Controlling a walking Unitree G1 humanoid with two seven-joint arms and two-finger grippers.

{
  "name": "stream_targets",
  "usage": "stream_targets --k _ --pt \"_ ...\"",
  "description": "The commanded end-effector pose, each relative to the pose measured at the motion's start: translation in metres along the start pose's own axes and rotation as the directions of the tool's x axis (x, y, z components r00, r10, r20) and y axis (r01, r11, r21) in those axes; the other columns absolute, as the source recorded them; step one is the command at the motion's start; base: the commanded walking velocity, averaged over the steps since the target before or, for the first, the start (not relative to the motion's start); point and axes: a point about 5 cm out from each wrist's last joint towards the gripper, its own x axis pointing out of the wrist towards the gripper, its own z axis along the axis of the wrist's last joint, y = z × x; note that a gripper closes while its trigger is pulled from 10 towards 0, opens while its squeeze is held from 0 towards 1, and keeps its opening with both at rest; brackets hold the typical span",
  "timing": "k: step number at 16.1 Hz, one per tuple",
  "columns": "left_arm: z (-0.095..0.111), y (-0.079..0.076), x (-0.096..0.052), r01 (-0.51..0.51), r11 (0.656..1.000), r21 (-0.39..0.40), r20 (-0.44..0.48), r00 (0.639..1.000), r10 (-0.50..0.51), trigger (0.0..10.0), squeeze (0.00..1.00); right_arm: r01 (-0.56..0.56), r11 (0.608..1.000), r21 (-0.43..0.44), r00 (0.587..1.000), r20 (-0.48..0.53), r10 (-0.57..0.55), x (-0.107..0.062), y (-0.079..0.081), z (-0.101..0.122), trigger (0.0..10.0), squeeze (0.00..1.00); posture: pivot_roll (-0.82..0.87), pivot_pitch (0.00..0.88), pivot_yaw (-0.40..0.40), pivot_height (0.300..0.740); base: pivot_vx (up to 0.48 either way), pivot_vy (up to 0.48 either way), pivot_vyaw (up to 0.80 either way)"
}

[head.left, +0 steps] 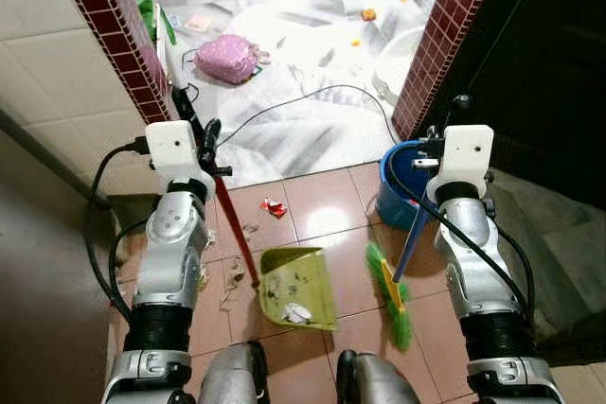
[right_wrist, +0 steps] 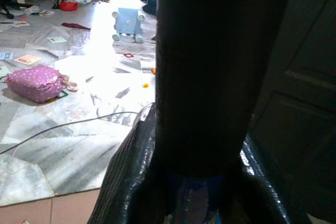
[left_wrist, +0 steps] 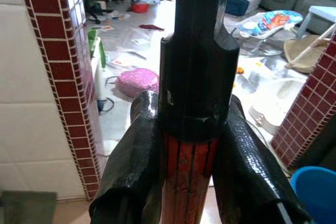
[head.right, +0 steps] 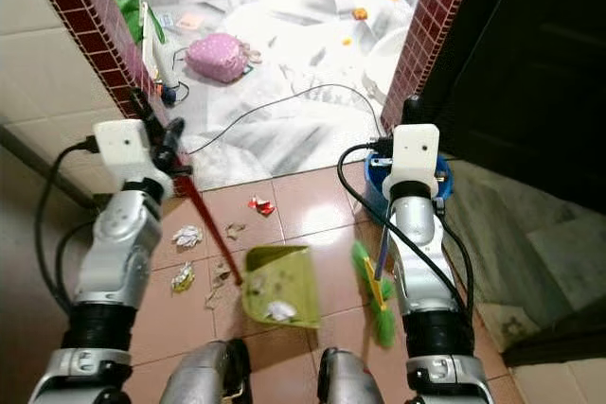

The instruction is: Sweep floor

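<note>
A lime-green dustpan [head.left: 298,288] lies on the terracotta tiles between my feet, with bits of paper in its tray. Its red handle [head.left: 237,232] rises to my left gripper [head.left: 203,137], which is shut on it; the left wrist view shows the fingers [left_wrist: 137,177] clamped round the red shaft [left_wrist: 186,177]. A broom with green bristles [head.left: 390,292] and a blue handle [head.left: 411,241] stands to the right of the pan. My right gripper [head.right: 411,113] is shut on that handle, seen pinched between the fingers [right_wrist: 131,182] in the right wrist view. Crumpled scraps [head.right: 187,236] lie left of the pan, and a red wrapper [head.left: 274,206] lies beyond it.
A blue bucket [head.left: 396,186] stands by the right brick pillar [head.left: 443,35]. A black cable [head.left: 312,96] runs across the grey marble floor beyond the doorway. A pink bag [head.left: 227,57] and scattered toys and papers lie farther in. A brick-edged wall [head.left: 109,30] is on the left.
</note>
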Motion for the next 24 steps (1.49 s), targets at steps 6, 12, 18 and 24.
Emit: stream_targets --k 6,12,18,24 --pt "0.02 -0.005 0.0 0.007 0.999 -0.033 0.065 0.998 -0.005 10.0 0.0 0.038 0.998 -0.056 0.999 -0.007 -0.039 0.001 -0.013 -0.002 10.0 0.0 -0.08 0.092 0.054 0.74 0.0 -0.316 0.0" --pt "0.026 0.002 0.001 -0.034 0.998 -0.051 0.079 0.996 0.038 10.0 0.0 0.04 0.997 -0.069 0.999 -0.013 -0.041 0.001 -0.019 -0.004 10.0 0.0 -0.08 0.088 0.044 0.74 0.0 -0.206 0.0" --pt "0.059 0.02 0.007 -0.118 0.988 -0.101 0.179 0.974 0.135 10.0 0.0 0.1 0.985 -0.139 0.994 -0.037 -0.106 0.002 -0.034 -0.011 10.0 0.0 -0.09 0.088 0.038 0.74 0.0 0.0 0.0" --pt "0.136 0.034 0.019 -0.132 0.972 -0.195 0.38 0.903 0.199 10.0 0.0 0.105 0.984 -0.144 0.991 -0.07 -0.116 0.003 -0.035 -0.019 10.0 0.0 -0.08 0.083 0.032 0.74 0.0 0.0 0.0"
